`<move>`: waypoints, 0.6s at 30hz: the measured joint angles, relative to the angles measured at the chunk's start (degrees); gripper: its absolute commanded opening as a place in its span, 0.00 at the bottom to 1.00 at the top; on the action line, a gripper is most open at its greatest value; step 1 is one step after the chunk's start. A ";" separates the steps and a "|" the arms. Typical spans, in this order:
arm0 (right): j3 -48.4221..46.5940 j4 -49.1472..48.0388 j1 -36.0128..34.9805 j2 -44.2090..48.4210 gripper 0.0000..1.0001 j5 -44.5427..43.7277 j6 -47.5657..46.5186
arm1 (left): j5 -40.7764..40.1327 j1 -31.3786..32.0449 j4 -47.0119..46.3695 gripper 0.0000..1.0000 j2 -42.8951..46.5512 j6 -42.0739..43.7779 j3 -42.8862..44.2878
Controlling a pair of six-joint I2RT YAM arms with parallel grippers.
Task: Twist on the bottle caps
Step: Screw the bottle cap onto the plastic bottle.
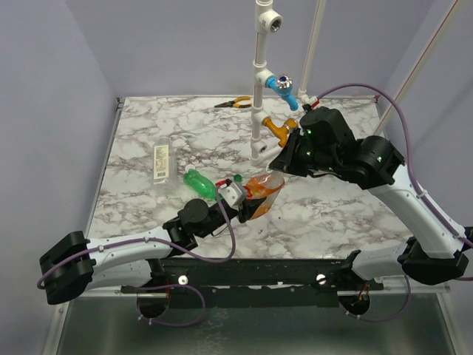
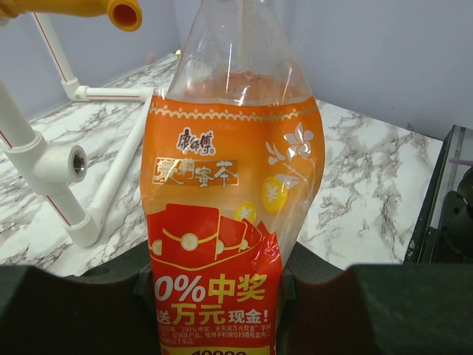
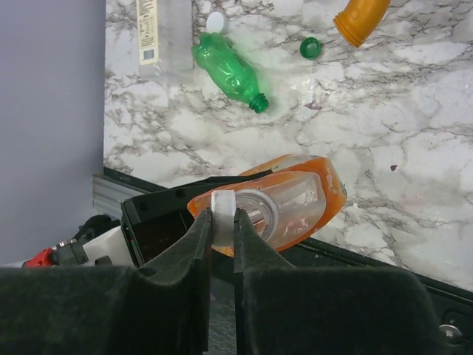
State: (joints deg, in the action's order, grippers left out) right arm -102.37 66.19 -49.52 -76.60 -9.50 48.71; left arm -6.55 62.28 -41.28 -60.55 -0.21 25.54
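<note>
My left gripper (image 1: 247, 198) (image 2: 218, 292) is shut on the lower body of the wide orange bottle (image 2: 229, 185) (image 1: 264, 188), which it holds tilted above the table. The bottle's open mouth (image 3: 255, 214) faces my right gripper (image 3: 223, 222) (image 1: 279, 164). That gripper is shut on a white cap (image 3: 223, 211), held edge-on just beside the mouth. The slim green bottle (image 3: 229, 70) (image 1: 199, 183) lies uncapped on the marble. A dark green cap (image 3: 310, 47) lies to its right. A clear labelled bottle (image 3: 159, 29) (image 1: 161, 163) lies farther off, with another white cap (image 3: 216, 22) next to it.
A white pipe frame (image 1: 260, 96) with a blue tap (image 1: 284, 87) and an orange tap handle (image 1: 279, 131) (image 3: 360, 18) stands at the back centre, close to my right arm. Pliers (image 1: 235, 103) lie at the far edge. A dark rail (image 1: 259, 270) runs along the near edge.
</note>
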 measured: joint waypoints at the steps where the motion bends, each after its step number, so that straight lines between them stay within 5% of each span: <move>1: 0.02 -0.17 -0.04 0.09 0.11 0.04 0.11 | 0.00 -0.02 0.00 0.00 0.28 -0.02 -0.07; 18: 4.33 -8.52 -0.31 5.18 0.09 1.14 2.69 | -0.17 -0.02 -2.38 0.00 2.51 -0.22 -1.05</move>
State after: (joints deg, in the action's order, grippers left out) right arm -98.04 57.67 -49.82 -71.42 -8.36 51.40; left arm -6.72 62.26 -43.66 -58.04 -0.43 24.49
